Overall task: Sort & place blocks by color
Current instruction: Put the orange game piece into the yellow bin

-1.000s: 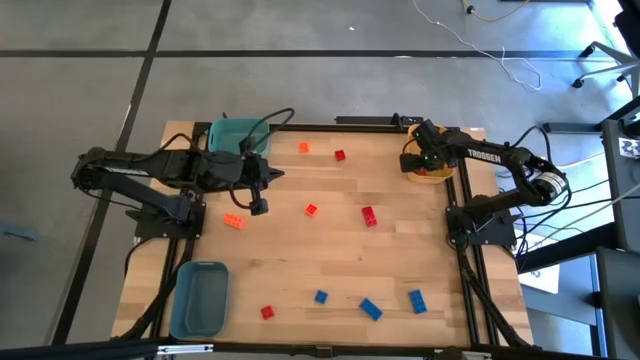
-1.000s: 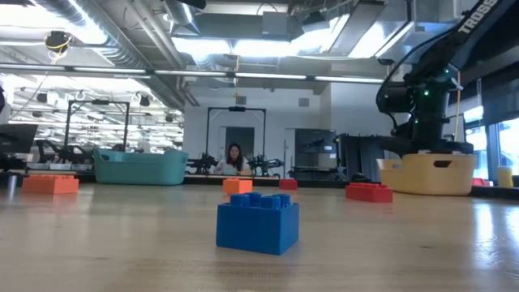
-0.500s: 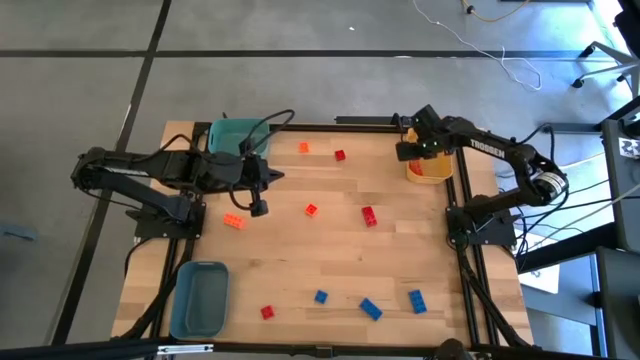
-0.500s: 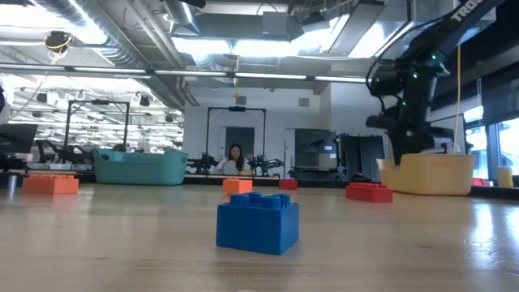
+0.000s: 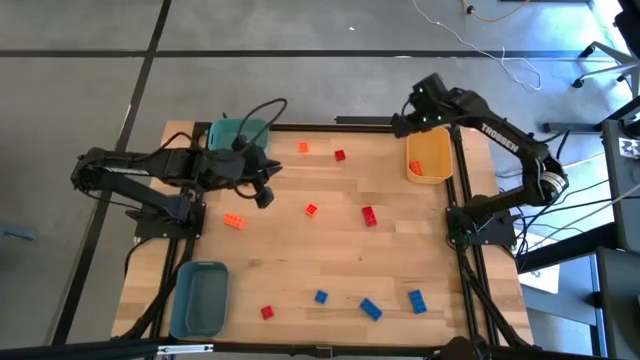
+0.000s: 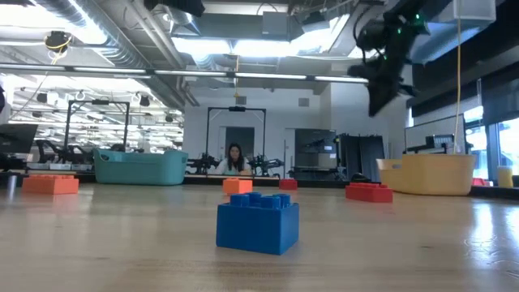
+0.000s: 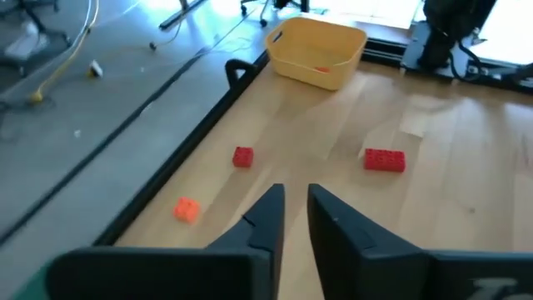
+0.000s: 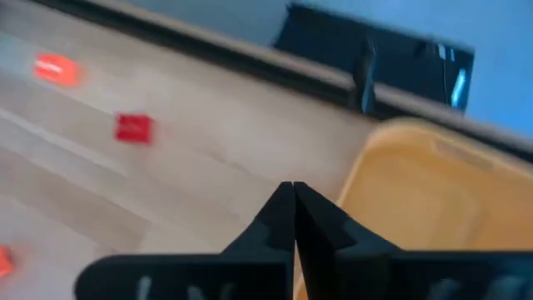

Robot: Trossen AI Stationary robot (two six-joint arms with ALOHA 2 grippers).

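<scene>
**Block sorting: both end effectors clear of the loose blocks**

The right end effector (image 5: 408,118) is seen raised over the far edge of the bench (image 5: 330,265), just beside the yellow bin (image 5: 431,158), its fingers pressed together on nothing. An orange block (image 5: 416,166) lies inside that bin. The left end effector (image 5: 265,196) is held above the bench near the teal bin (image 5: 236,133), fingers slightly apart and empty; an orange block (image 5: 234,221) lies close by. Red blocks (image 5: 369,215) are scattered mid-bench, well apart from both end effectors, and blue blocks (image 5: 370,308) lie along the near edge.
</scene>
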